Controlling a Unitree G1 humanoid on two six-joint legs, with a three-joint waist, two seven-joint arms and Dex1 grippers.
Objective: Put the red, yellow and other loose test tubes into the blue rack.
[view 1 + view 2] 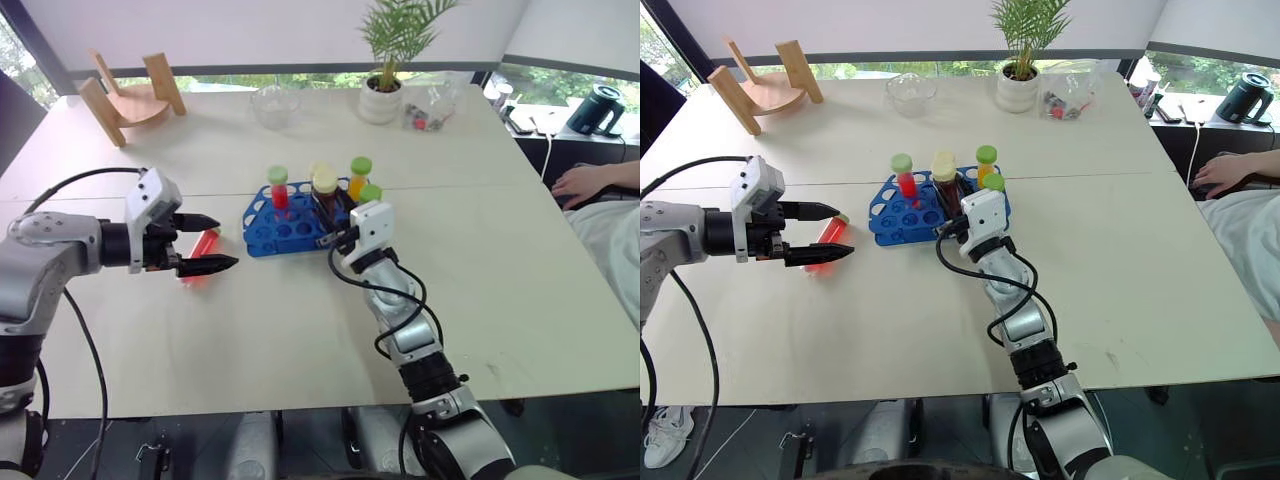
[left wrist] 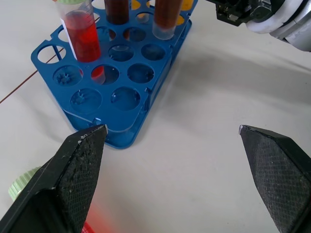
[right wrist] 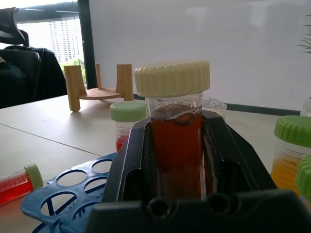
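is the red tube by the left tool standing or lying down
Lying down. The red tube rests on its side on the table, outside the blue rack, beneath the open left tool.

Blue rack (image 1: 285, 228), centre of frame, bright blue w/ rows of round holes. In it: red-liquid tube (image 1: 279, 190) w/ green cap, brown tube (image 1: 325, 190) w/ cream cap, orange tube (image 1: 358, 178) w/ green cap. Loose tube (image 1: 204, 245) left of rack: red, green cap. Table (image 1: 500, 270) off-white. Gripper fingers (image 2: 80, 160) black, fine cross-hatch texture.

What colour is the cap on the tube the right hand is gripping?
Pale cream-yellow cap on the brown-liquid tube; clearest in the right wrist view.
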